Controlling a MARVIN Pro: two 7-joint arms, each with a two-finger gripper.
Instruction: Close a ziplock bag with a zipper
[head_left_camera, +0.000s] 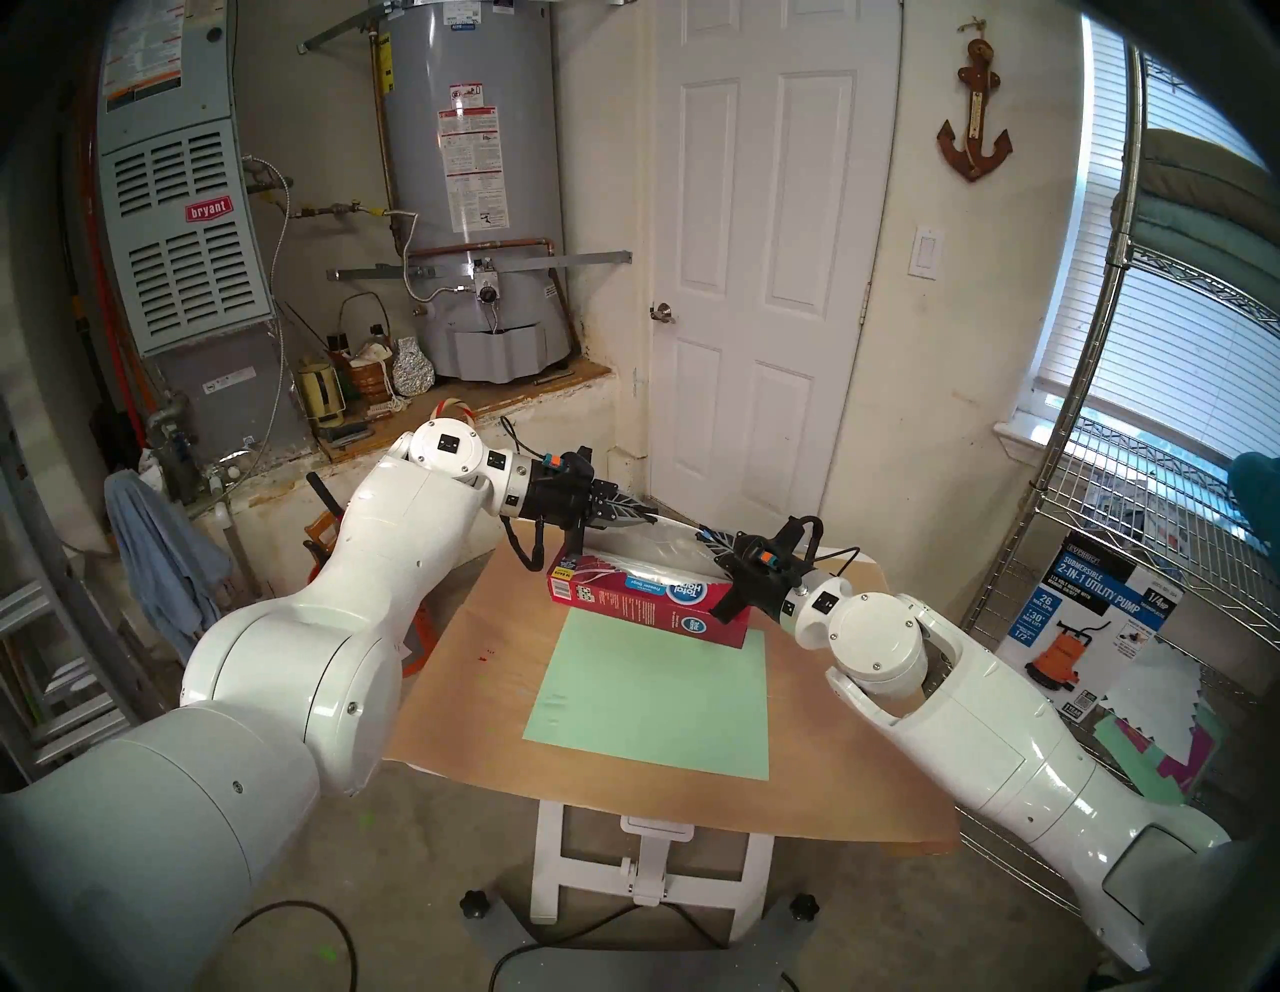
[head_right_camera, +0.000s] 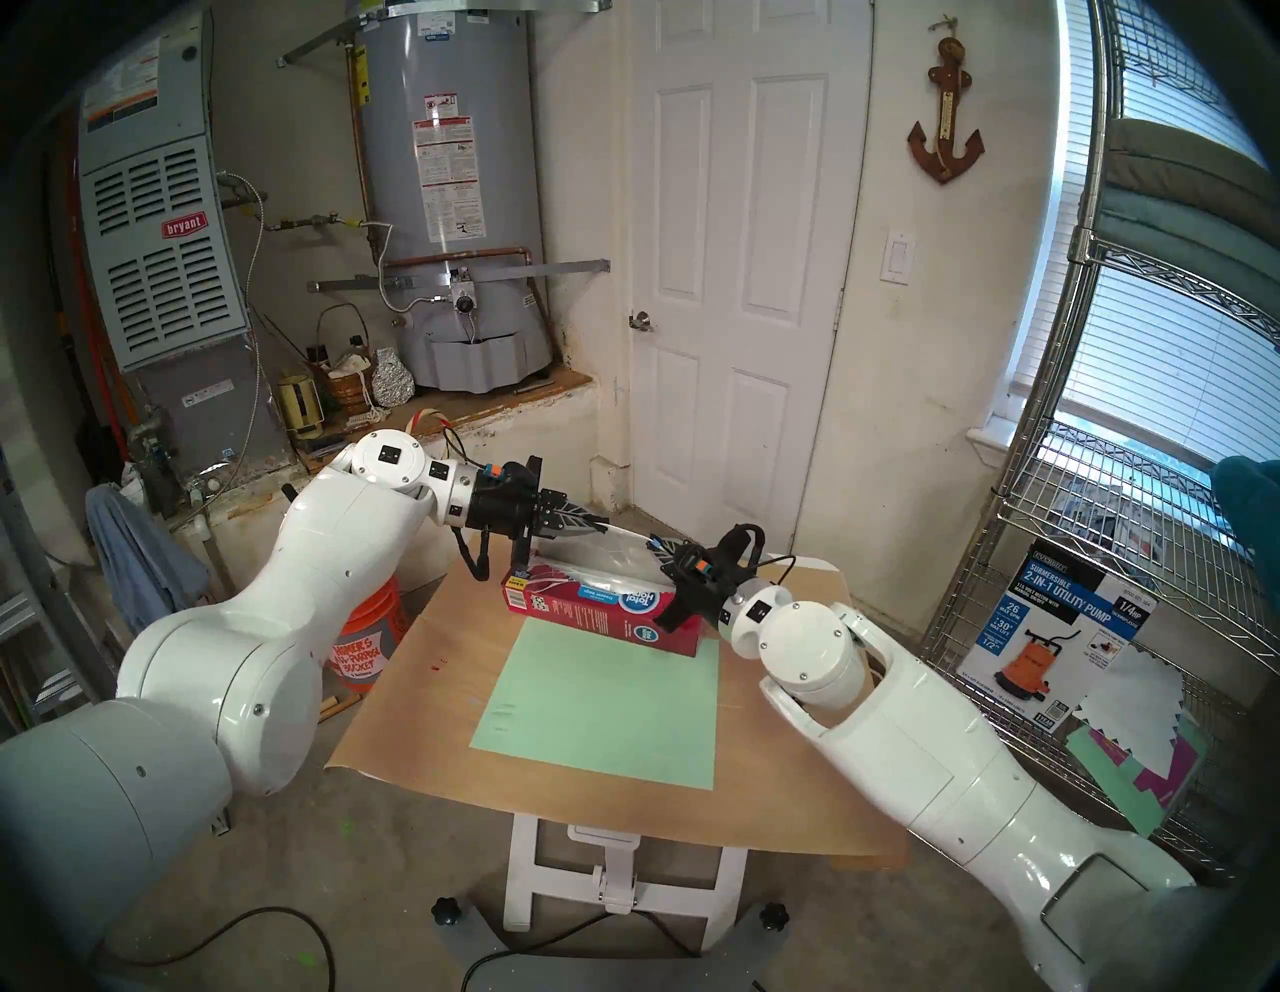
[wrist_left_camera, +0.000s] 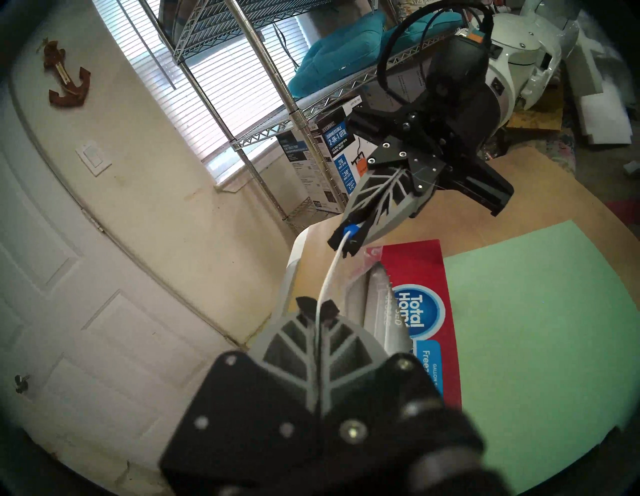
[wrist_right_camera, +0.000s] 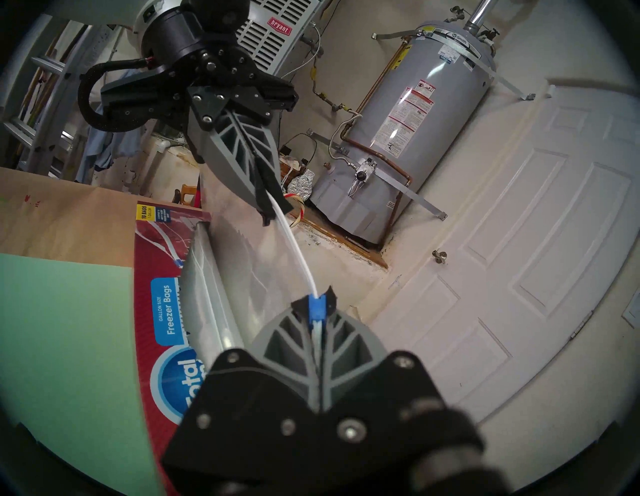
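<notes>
The clear ziplock bag (head_left_camera: 658, 555) hangs over the red box, its white top strip (wrist_right_camera: 294, 246) stretched taut between both grippers. My left gripper (head_left_camera: 651, 516) (wrist_left_camera: 317, 306) is shut on the strip's left end. About a finger's length to its right, my right gripper (head_left_camera: 703, 535) (wrist_right_camera: 317, 298) is shut on the small blue zipper (wrist_right_camera: 317, 309) (wrist_left_camera: 349, 231), which sits between its fingertips. The two grippers point tip to tip above the table's far edge. The bag's clear body (wrist_right_camera: 242, 277) sags down onto the top of the box.
A red box of freezer bags (head_left_camera: 644, 606) lies at the back of the table. A green sheet (head_left_camera: 651, 686) covers the brown paper tabletop (head_left_camera: 471, 658) in front of it. A wire shelf (head_left_camera: 1108, 429) stands at the right. An orange bucket (head_right_camera: 367, 644) sits on the left floor.
</notes>
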